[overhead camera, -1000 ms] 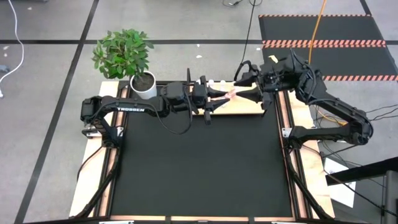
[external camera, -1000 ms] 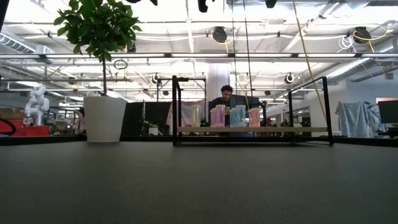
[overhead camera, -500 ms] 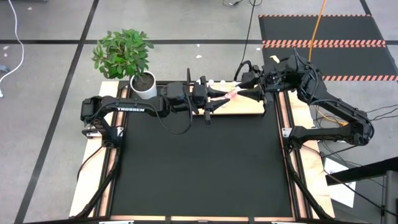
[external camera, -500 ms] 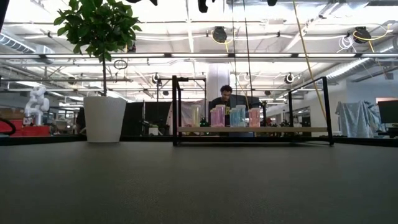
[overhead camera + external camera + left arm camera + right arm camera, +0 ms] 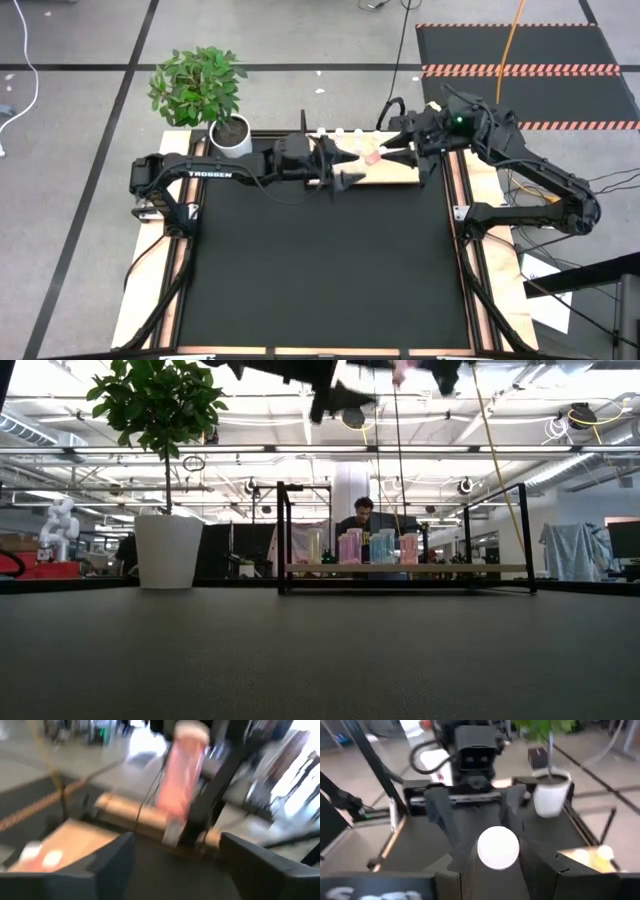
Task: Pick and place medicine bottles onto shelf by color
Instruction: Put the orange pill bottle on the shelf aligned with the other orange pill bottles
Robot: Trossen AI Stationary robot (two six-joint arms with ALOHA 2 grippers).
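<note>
This is a robotics lab in a large industrial hall. The rig stands on a grey concrete floor [image 5: 300, 40] crossed by dark lines, with a black floor mat [image 5: 520, 50] edged in red-and-white hazard tape [image 5: 520, 70] at the far right and an orange cable [image 5: 512, 30] trailing across it. Across the table, the room beyond shows an open ceiling with strip lights [image 5: 300, 385], exposed pipes and hanging cables [image 5: 395, 420], a white robot figure [image 5: 58, 525] at the far left, and a person [image 5: 362, 515] seated at a bench. A potted plant [image 5: 200, 85] stands at the table's far left corner
</note>
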